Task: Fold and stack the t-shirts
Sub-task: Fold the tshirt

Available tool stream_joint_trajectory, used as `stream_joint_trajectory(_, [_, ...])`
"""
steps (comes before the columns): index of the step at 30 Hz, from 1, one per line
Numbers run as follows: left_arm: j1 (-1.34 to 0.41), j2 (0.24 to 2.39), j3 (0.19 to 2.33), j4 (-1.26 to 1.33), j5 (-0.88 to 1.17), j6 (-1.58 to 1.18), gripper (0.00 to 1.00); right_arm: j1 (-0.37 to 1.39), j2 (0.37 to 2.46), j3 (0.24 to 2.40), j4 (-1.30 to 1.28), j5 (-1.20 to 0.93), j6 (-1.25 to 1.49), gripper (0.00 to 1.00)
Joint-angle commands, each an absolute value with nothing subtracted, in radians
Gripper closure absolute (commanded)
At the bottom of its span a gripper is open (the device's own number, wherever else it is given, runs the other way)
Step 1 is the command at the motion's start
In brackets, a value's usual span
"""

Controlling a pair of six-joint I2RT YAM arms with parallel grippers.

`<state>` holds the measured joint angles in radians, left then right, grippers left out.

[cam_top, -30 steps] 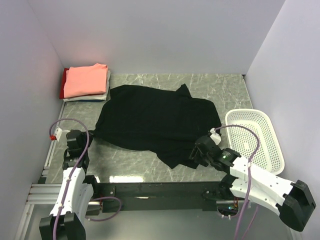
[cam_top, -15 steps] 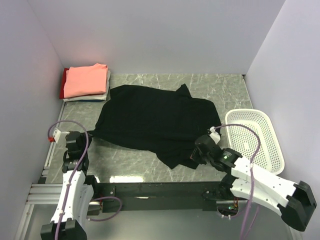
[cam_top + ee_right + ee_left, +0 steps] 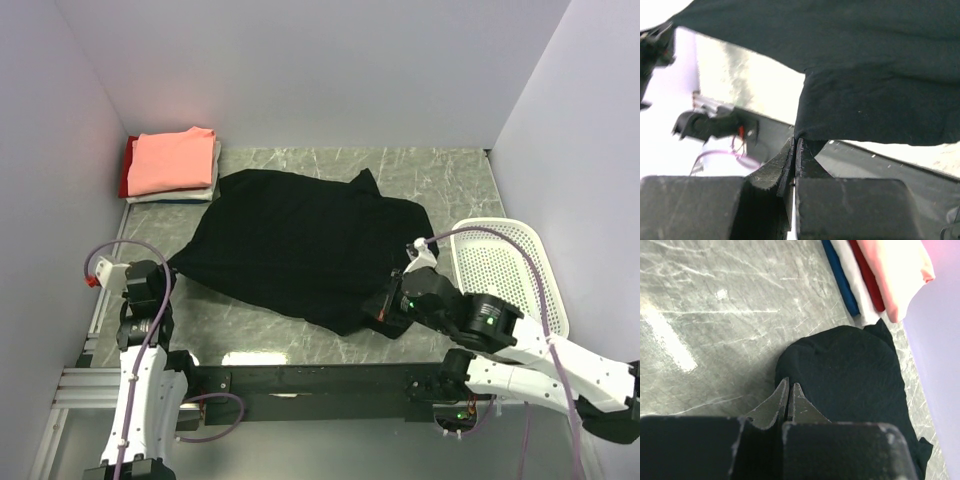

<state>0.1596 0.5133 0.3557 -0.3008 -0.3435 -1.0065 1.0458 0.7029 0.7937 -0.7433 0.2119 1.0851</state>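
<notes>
A robotics lab test booth is shown: a marble-patterned surface [image 3: 450, 170] is enclosed on three sides by plain pale walls [image 3: 300, 70], two arms [image 3: 140, 385] are bolted to a black rail [image 3: 310, 378] at its near edge, and purple cables [image 3: 130, 246] are looped along both arms.

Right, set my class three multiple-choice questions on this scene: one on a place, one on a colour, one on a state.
1. Where does the folded stack lie? A) far left corner B) near right edge C) centre
2. What colour is its top shirt? A) white B) salmon-pink C) blue
3. What state is the right hand in? A) open, empty B) shut on the black shirt at its edge C) shut on the top shirt
Answers: 1 A, the top view shows it in that corner; 2 B, pink cloth covers the pile; 3 B, its wrist view shows it clamped on the dark hem.
</notes>
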Motion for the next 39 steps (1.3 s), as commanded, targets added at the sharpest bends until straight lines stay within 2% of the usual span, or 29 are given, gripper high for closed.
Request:
stream_joint_trajectory(1, [0.160, 0.511, 0.425, -0.325, -0.385, -0.977, 0.99, 1.106, 0.699, 0.905, -0.827, 0.301, 1.106, 1.00])
stream_joint_trajectory(10, [0.160, 0.541, 0.459, -0.345, -0.368, -0.954, 0.99, 1.152, 0.672, 1.000, -0.925, 0.360, 1.114, 1.00])
stream_joint_trajectory(16, [0.121, 0.666, 0.474, -0.273, -0.353, -0.962, 0.99, 1.137, 0.744, 1.140, -1.023, 0.527, 1.046, 1.00])
stream_joint_trajectory(18, [0.083, 0.753, 0.503, -0.255, -0.396, -0.979, 0.99, 1.071, 0.805, 1.184, -1.032, 0.520, 0.982, 1.00])
stream_joint_trajectory(24, [-0.044, 1.001, 0.603, -0.229, -0.508, -1.000, 0.99, 0.702, 0.941, 1.137, -0.835, 0.253, 0.724, 1.00])
stream_joint_trajectory(33, [-0.060, 1.271, 0.718, -0.179, -0.555, -1.009, 0.99, 0.422, 1.195, 1.101, -0.640, 0.042, 0.574, 1.00])
stream_joint_trajectory(39, [-0.058, 1.384, 0.793, -0.175, -0.591, -1.002, 0.99, 0.342, 1.316, 1.114, -0.568, -0.021, 0.526, 1.00])
